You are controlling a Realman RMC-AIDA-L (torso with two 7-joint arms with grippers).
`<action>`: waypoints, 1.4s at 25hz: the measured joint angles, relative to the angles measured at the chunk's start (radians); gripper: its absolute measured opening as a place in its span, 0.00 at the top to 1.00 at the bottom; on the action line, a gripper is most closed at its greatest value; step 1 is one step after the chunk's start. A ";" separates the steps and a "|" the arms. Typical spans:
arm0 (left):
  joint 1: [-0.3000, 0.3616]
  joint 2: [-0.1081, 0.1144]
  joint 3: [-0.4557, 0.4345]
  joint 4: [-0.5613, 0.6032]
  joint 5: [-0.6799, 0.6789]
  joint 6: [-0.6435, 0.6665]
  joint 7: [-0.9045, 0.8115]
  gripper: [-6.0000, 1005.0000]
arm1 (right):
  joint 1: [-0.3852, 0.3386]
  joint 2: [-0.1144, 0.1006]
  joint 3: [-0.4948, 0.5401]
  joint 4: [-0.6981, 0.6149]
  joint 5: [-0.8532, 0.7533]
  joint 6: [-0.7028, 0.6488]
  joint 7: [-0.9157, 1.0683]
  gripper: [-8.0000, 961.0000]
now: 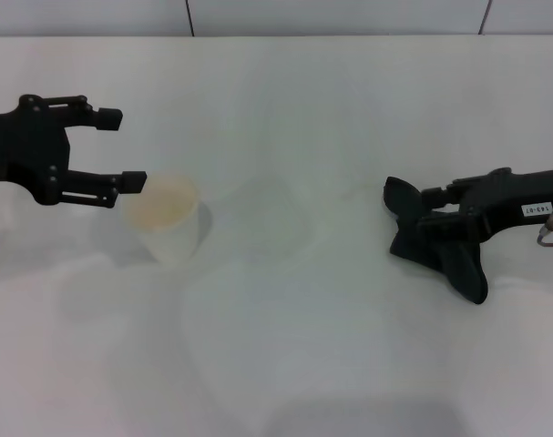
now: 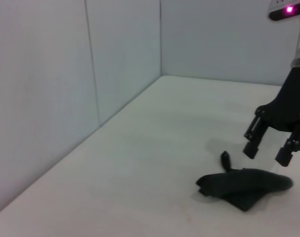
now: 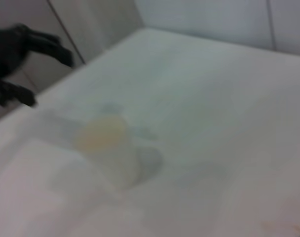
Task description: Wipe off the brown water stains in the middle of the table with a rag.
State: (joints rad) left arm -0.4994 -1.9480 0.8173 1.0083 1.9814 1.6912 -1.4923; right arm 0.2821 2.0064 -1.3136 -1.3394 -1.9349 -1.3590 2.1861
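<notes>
White worktop [image 1: 285, 382] nearest; black rag [image 1: 440, 246] lying on it at right, beneath right claw [image 2: 266, 154], fingers apart just above. Lower, pinch the cloth's bulk firmly, sweep toward the middle. Brown water stains too faint to place. Left claw [image 1: 123, 148] idle, spread, beside cup [image 1: 167, 218].

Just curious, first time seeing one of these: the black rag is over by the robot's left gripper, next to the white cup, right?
Not quite. The rag lies at the right gripper, across the table from the cup; the head view shows it. The left gripper is the one by the cup.
</notes>
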 joint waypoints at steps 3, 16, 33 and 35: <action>0.000 0.000 -0.001 0.005 -0.001 0.030 -0.008 0.12 | -0.004 -0.001 -0.001 0.027 0.101 -0.013 -0.079 0.42; 0.049 -0.009 0.000 0.052 -0.018 0.124 -0.028 0.12 | 0.003 0.001 -0.044 0.076 0.181 -0.030 -0.218 0.35; 0.083 -0.035 -0.001 0.099 -0.026 0.106 -0.029 0.12 | 0.019 0.000 0.027 0.092 0.178 -0.116 -0.255 0.35; 0.083 -0.035 -0.002 0.099 -0.026 0.105 -0.029 0.12 | 0.020 0.000 0.027 0.093 0.177 -0.114 -0.255 0.34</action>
State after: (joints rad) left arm -0.4160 -1.9833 0.8157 1.1075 1.9552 1.7966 -1.5216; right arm 0.3018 2.0067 -1.2870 -1.2461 -1.7578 -1.4735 1.9310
